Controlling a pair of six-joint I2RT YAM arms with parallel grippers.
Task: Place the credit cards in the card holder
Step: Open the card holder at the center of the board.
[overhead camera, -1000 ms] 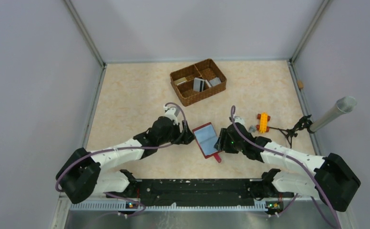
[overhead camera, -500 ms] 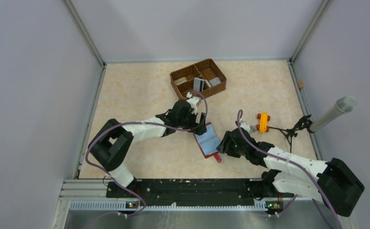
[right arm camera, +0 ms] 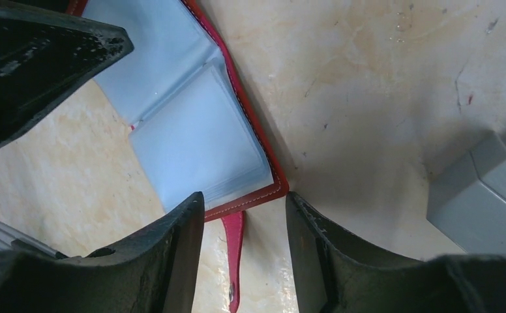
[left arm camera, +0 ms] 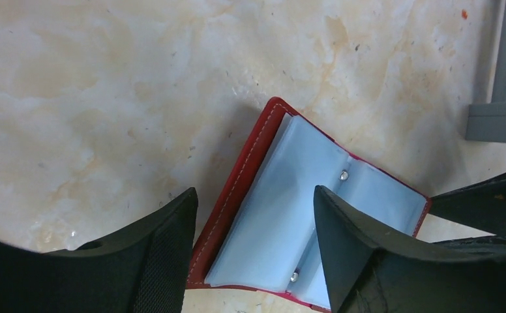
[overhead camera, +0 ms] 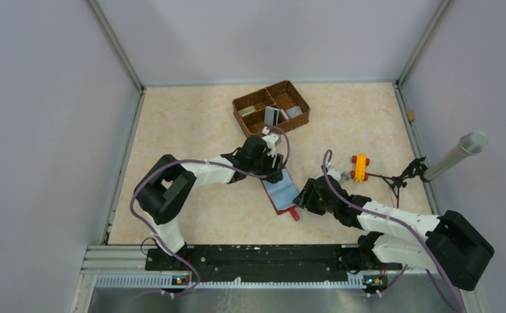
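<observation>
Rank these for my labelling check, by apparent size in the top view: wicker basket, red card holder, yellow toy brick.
1. wicker basket, clearly the largest.
2. card holder.
3. yellow toy brick, the smallest.
All three lie at a similar depth from the camera, so nearness does not blur the order.

obstacles: left gripper (overhead camera: 274,172), right gripper (overhead camera: 300,195) flank card holder (overhead camera: 282,192); free: table (overhead camera: 345,124) right of basket (overhead camera: 273,132)

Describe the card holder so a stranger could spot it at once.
Find the brown wicker basket at the far side of the beige table. Nearer than that, about mid-table, lies the card holder. Unlike the yellow toy brick to its right, it is flat, opened like a book, dark red at the edges with pale clear pockets facing up.
</observation>
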